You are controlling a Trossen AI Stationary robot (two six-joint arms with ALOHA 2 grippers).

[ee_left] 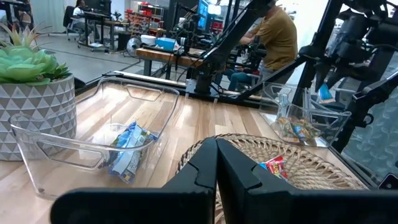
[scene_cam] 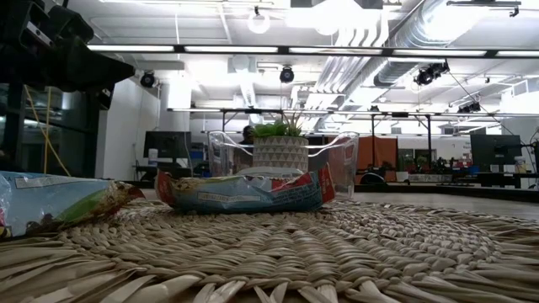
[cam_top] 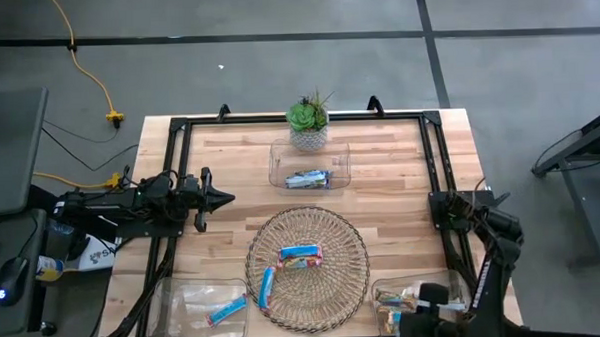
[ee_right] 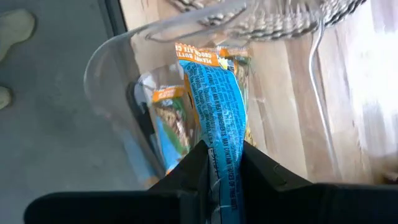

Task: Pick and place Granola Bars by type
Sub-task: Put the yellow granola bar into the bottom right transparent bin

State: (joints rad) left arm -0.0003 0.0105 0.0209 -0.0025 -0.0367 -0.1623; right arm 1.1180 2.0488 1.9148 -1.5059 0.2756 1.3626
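Observation:
The round wicker tray (cam_top: pixel 334 287) holds a red-and-blue bar (cam_top: pixel 301 254) and a blue bar (cam_top: pixel 266 287), both lying flat; the low view shows the red-and-blue bar (scene_cam: pixel 244 189) too. A blue bar (cam_top: pixel 226 311) lies in the near-left clear bin (cam_top: pixel 174 298). A silvery-blue bar (cam_top: pixel 307 178) lies in the far bin (cam_top: pixel 280 154). My right gripper (cam_top: pixel 425 304) is at the near-right bin (cam_top: pixel 384 286) and is shut on a blue bar (ee_right: pixel 217 106). My left gripper (cam_top: pixel 221 199) is shut and hovers left of the tray. My right gripper pinches the blue bar between its two fingers (ee_right: pixel 261 171) at one end (ee_right: pixel 221 155). The bar runs on past the fingertips, along them, into the clear bin. Its orange far end (ee_right: pixel 199 53) is above the tan bars (ee_right: pixel 168 118) there; whether it touches them cannot be told.
A potted succulent (cam_top: pixel 308 123) stands at the far edge behind the far bin. A black frame (cam_top: pixel 174 133) borders the wooden table. The left wrist view shows a person (ee_left: pixel 277 37) seated beyond the table. Bare wood lies between the far bin and the tray.

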